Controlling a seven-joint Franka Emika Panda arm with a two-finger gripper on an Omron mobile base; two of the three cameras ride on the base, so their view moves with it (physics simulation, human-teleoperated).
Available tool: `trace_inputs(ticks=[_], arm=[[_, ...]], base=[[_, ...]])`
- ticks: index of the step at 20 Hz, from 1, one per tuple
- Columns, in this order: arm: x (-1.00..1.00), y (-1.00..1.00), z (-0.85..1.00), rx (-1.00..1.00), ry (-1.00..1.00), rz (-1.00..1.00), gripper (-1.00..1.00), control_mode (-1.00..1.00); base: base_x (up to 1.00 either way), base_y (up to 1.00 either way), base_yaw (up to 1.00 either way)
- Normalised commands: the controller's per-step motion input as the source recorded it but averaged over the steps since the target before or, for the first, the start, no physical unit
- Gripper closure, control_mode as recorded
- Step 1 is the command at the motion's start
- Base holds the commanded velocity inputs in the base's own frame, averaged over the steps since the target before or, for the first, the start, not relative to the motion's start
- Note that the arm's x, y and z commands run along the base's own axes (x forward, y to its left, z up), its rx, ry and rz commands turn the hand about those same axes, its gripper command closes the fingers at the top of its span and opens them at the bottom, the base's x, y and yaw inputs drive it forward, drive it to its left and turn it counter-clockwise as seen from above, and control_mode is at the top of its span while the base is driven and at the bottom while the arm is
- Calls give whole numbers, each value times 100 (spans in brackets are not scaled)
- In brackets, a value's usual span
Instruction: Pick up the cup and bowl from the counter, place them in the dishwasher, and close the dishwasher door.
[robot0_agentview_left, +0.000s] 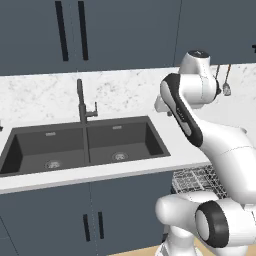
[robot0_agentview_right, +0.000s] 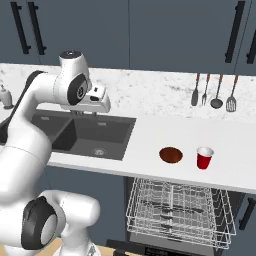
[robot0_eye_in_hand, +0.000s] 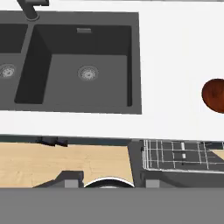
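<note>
White stone counter (robot0_agentview_left: 125, 95) runs across the left base view, the dark sink (robot0_agentview_left: 82, 145) sunk into it and the tap (robot0_agentview_left: 82, 105) behind. The arm bends over the counter's right end, and a corner of the wire rack (robot0_agentview_left: 195, 180) juts out beneath.

In the right base view the gripper (robot0_agentview_right: 97, 105) hangs above the sink's (robot0_agentview_right: 85, 132) far edge; I cannot tell how wide its jaws stand, and it holds nothing. The bowl (robot0_agentview_right: 171, 154) and the cup (robot0_agentview_right: 204, 158) sit side by side on the counter (robot0_agentview_right: 150, 140), well to the gripper's right and nearer the front edge, the bowl the closer of the two. The dishwasher (robot0_agentview_right: 180, 210) below them stands open, its rack drawn out.

Looking down from the hand, the sink (robot0_eye_in_hand: 78, 65) lies underneath, and the bowl (robot0_eye_in_hand: 214, 95) is at the right edge, above the rack (robot0_eye_in_hand: 181, 154). The reach should go rightward and down.
</note>
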Motion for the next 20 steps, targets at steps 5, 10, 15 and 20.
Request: trace_inputs(ticks=[5,10,15,20], arm=[[11,-63,-25,-1,1,0,-100,-100],[27,-92,-71,-12,0,0,-100,-100],[62,-99,-65,-15,18,-2,-100,-100],[85,-95,-52,-6,34,-7,-100,-100]], base=[[0,0,0],[0,0,0],[0,0,0],[0,0,0]])
